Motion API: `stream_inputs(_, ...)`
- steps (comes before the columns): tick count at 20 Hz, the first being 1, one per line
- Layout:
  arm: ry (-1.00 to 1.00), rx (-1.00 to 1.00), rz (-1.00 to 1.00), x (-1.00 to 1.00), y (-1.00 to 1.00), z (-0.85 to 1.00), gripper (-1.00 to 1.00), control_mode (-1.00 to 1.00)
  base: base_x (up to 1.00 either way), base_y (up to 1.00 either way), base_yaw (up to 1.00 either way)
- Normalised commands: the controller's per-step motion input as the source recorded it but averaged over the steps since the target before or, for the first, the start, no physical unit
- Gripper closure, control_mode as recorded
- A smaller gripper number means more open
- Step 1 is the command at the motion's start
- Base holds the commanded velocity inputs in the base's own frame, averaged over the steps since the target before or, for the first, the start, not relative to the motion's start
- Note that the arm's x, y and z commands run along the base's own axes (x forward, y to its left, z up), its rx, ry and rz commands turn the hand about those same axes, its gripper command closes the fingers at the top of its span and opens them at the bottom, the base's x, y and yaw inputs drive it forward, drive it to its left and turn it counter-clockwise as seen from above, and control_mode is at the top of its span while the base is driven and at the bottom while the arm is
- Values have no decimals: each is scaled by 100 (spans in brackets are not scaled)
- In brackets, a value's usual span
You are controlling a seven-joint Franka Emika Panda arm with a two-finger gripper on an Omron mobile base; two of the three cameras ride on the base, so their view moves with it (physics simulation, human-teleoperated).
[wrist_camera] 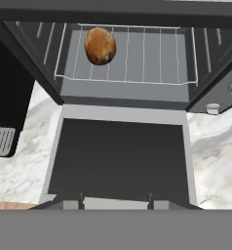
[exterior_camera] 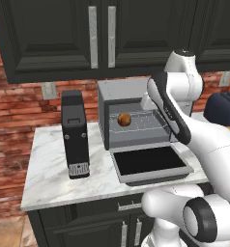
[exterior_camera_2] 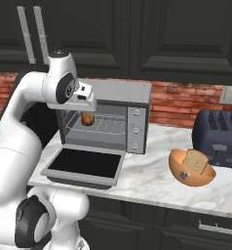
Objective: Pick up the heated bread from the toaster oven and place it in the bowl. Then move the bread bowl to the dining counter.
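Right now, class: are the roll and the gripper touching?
Apart: the hand view shows the roll on the rack, well beyond the gripper's fingertips.

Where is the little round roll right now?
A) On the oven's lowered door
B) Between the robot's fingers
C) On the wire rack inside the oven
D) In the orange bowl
C: the roll sits on the wire rack inside the toaster oven, behind its lowered door.

No legible text or numbers, small marking on the bowl, too small to read
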Motion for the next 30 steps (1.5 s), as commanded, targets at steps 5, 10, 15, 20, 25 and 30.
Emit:
stream_inputs(5,0,0,0,-1,0,0,-100,-100,0,0,0)
stream_inputs(10,-8,-4,0,-1,4,-22,-100,-100,0,0,0)
stream_inputs(15,-32,-3,0,-10,4,-82,-100,-100,0,0,0)
stream_inputs(20,-30,1,0,-2,0,-74,-100,-100,0,0,0)
stream_inputs(25,-11,1,0,4,0,-17,-100,-100,0,0,0)
stream_inputs(30,0,0,0,14,0,0,-100,-100,0,0,0)
